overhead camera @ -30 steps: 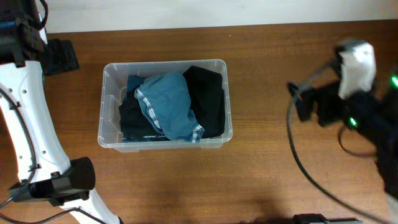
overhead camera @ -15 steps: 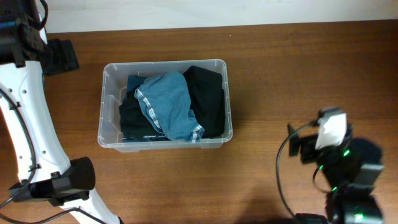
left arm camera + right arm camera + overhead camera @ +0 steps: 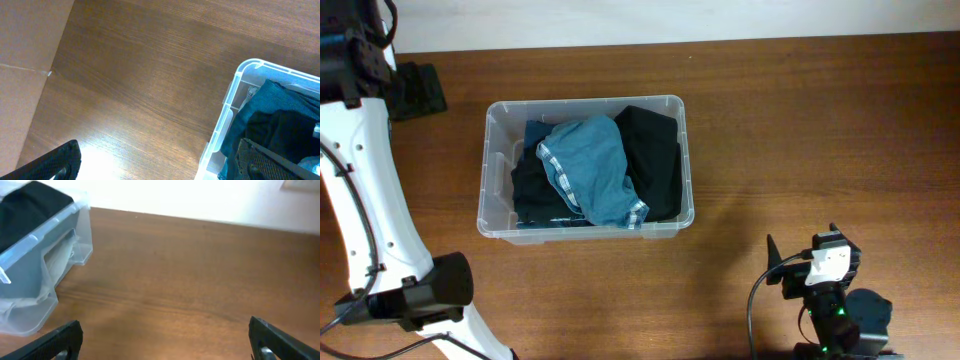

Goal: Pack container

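The clear plastic container (image 3: 488,170) stands left of centre on the wooden table. It holds a blue garment (image 3: 590,170) on top of black clothing (image 3: 655,160). My left gripper (image 3: 160,167) is open and empty, high above the table by the container's corner (image 3: 235,85); in the overhead view it is the black part at the far left (image 3: 418,92). My right gripper (image 3: 165,340) is open and empty over bare wood, well right of the container's end wall (image 3: 65,245). The right arm (image 3: 820,280) sits near the table's front right.
The white left arm (image 3: 360,200) runs down the left side, with a black joint (image 3: 435,285) at the front left. A pale wall borders the table's far edge (image 3: 720,20). Bare wood lies between the container and the right arm.
The right arm has swung from the far right of the table down to the front right edge. The left arm, the container and the clothes have not moved.
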